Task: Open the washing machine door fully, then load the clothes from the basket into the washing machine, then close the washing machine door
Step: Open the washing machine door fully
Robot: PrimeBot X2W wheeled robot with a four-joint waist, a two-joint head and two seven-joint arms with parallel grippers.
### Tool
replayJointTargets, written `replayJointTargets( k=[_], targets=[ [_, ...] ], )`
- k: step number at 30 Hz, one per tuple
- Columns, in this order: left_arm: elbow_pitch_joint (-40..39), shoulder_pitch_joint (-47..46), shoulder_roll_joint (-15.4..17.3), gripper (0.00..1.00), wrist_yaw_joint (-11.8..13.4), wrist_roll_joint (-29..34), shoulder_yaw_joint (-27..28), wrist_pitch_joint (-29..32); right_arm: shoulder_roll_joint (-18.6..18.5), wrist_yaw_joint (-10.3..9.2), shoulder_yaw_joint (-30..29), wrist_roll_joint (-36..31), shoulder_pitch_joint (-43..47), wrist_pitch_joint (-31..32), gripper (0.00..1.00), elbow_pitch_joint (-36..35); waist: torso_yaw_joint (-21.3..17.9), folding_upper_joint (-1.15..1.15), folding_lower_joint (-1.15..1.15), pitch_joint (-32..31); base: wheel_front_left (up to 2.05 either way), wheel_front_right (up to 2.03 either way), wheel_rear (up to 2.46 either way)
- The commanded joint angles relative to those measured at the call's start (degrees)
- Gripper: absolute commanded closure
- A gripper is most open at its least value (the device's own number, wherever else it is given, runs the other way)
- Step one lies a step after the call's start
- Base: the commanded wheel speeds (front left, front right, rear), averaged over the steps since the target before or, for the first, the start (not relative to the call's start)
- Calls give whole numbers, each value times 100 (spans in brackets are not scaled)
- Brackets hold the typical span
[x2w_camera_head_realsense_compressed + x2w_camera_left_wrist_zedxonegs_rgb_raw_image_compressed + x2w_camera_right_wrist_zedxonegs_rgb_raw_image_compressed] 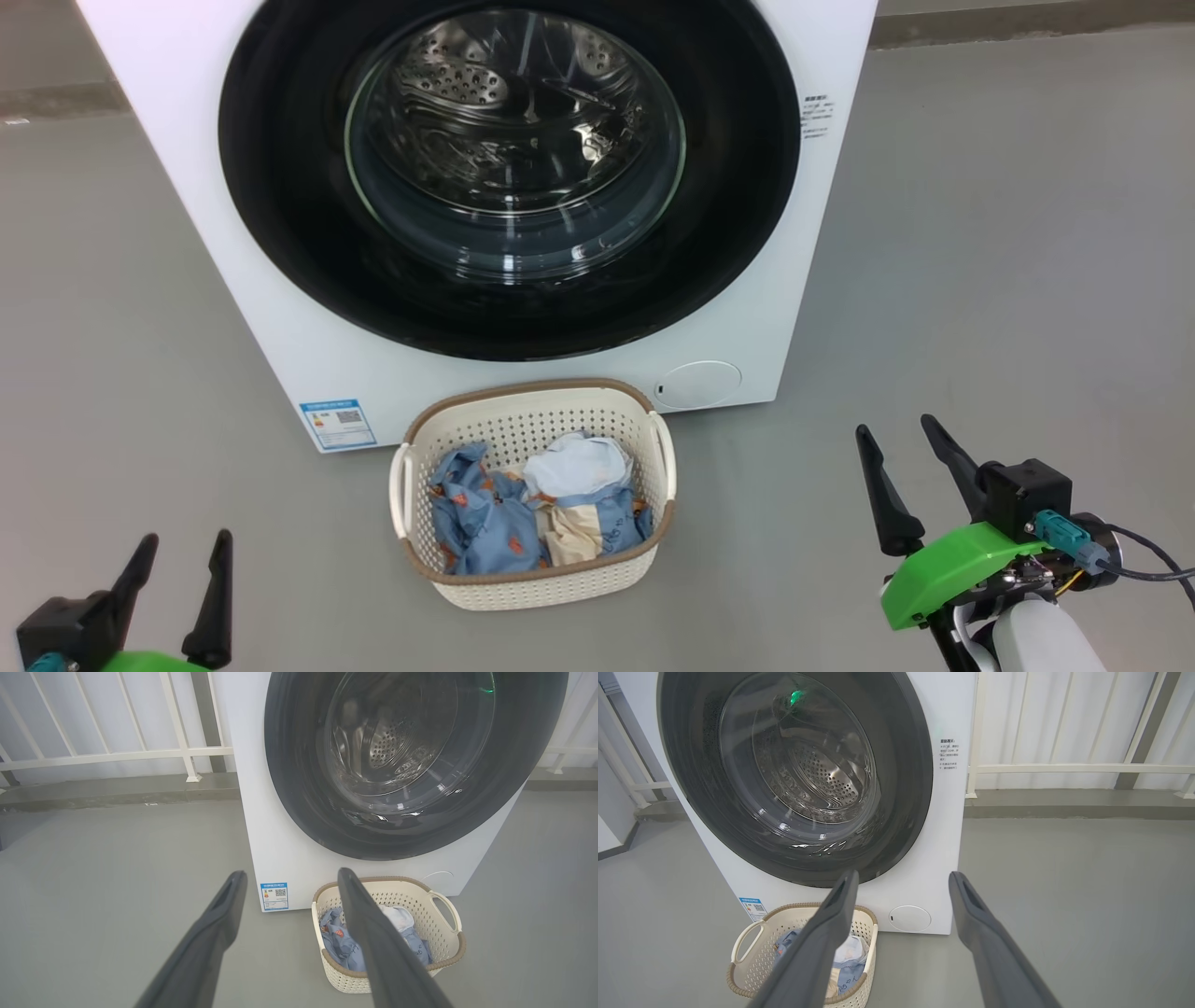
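Left claw (187, 537) and right claw (894, 426) are spread wide and empty, one on each side of the basket (546, 590). Clothes (495, 527) lie in the basket, which stands on the floor (980, 280) just before the washing machine (168, 93). The washing machine door (280, 187) sits shut.

A smooth grey floor (990, 280) carries everything. The white washing machine (177, 168) stands on it at the far side, front facing near. The cream basket (537, 586) sits on the floor just in front of the machine's base, right of its blue label (337, 424). Whether the two touch is unclear. A low grey kerb (117, 788) borders the floor's far edge.
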Motion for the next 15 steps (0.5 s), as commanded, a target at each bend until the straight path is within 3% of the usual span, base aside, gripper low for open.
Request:
replayJointTargets(
  k=[1, 15],
  targets=[
    [-104, -327, 194, 0, 14, -9, 190, -54, -3, 9, 128, 32, -161, -70, 0, -109, 2, 0, 0, 6, 72, 72, -144],
    [-87, -333, 210, 0, 9, -67, 206, -54, -3, 9, 112, 59, -172, -138, 0, -14, -13, 0, 0, 52, 113, 113, -226]
  ],
)
